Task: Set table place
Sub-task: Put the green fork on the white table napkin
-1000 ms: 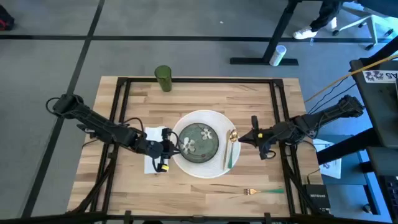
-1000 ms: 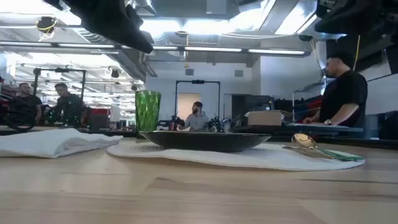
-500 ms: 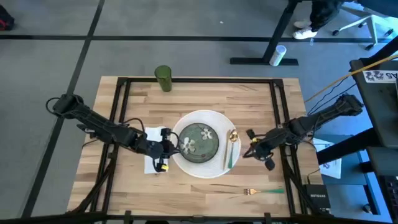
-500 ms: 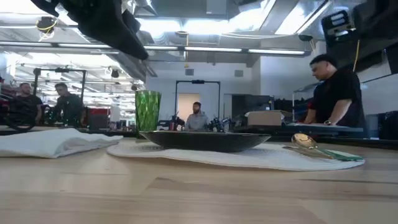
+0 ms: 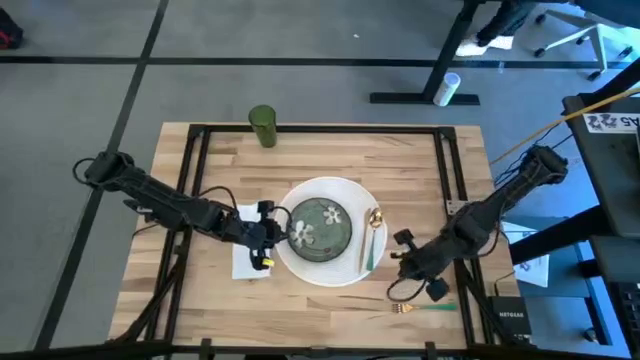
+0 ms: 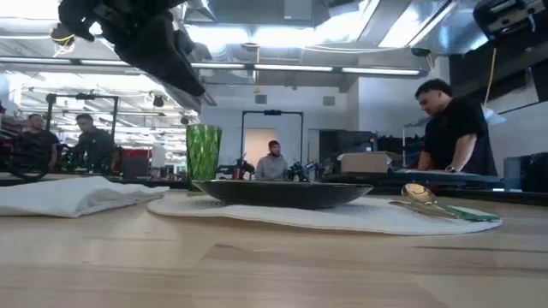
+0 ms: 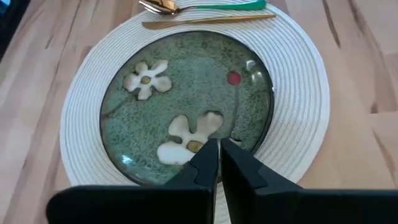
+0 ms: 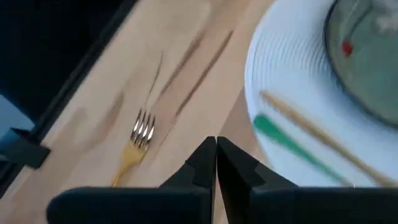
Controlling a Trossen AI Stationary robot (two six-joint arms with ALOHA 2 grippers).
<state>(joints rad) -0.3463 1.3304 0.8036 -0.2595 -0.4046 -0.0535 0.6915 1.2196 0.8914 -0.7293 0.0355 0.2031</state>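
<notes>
table (image 5: 330,150): pale glued planks, black rails, fills the middle of the high view, long side running left-right | my left gripper (image 5: 272,232) pinched together by the green plate (image 5: 320,225) | my right gripper (image 5: 397,262) fingers together too, over bare wood near the fork (image 5: 402,308)

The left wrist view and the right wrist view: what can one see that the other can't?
Only the left wrist view shows a whole white flower painted on the green plate, and the spoon's gold bowl. Only the right wrist view shows the gold fork lying on the table. Both show the white placemat, the plate's red dot, and shut fingers.
</notes>
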